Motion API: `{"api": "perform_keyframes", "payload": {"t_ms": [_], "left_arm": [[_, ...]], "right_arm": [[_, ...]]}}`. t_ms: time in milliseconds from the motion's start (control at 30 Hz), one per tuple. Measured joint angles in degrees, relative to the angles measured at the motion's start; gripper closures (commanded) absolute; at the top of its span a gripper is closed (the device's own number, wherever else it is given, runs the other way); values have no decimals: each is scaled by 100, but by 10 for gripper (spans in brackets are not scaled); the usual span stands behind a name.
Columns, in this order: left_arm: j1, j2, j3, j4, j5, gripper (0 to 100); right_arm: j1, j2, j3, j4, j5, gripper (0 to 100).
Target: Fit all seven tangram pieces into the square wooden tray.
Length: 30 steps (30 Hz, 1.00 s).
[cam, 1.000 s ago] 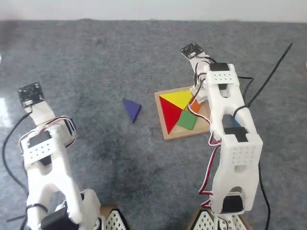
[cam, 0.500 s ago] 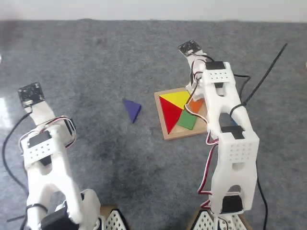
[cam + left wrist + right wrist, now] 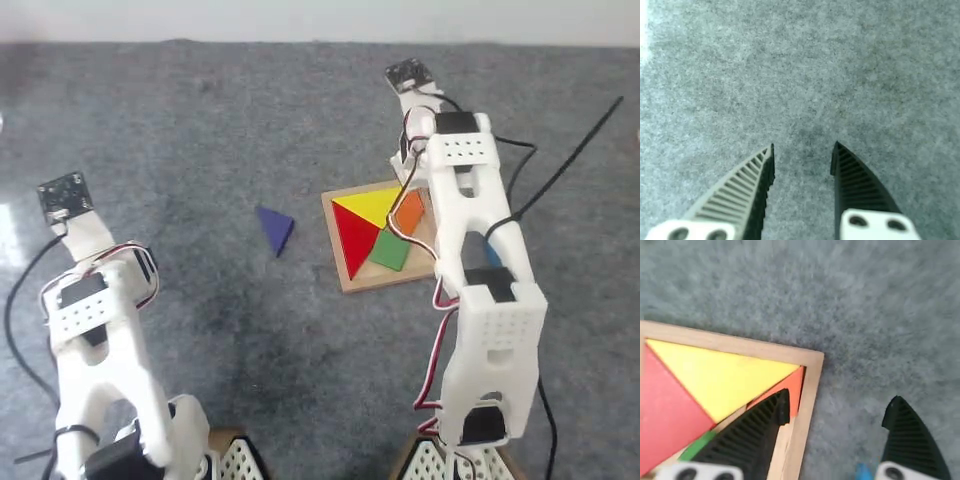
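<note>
Square wooden tray (image 3: pixel 334 240) flat on the grey felt mat (image 3: pixel 200 130), holding a large red triangle (image 3: pixel 352 243), a large yellow triangle (image 3: pixel 370 206), a green square (image 3: pixel 391 250) and an orange piece (image 3: pixel 412 212), with a dark blue triangle (image 3: pixel 276 228) loose on the mat near the tray. Right gripper (image 3: pixel 840 405) at the tray's corner, fingers spread apart, one over the orange piece inside the rim, the other over the mat outside. Left gripper (image 3: pixel 803 146) well apart from the tray above the mat, fingers likewise spread.
</note>
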Motion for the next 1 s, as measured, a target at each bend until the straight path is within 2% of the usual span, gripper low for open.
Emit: {"api": "perform_keyframes", "payload": {"t_ms": [133, 333, 800, 1000], "left_arm": [[0, 0, 0, 0, 0, 816], [0, 0, 0, 0, 0, 816], [0, 0, 0, 0, 0, 816], [0, 0, 0, 0, 0, 816]], "right_arm": [[-387, -273, 747, 167, 176, 684], [-457, -360, 1811, -387, 202, 684], [-642, -545, 2163, -457, 343, 684], [-176, -642, 2040, -404, 132, 684]]}}
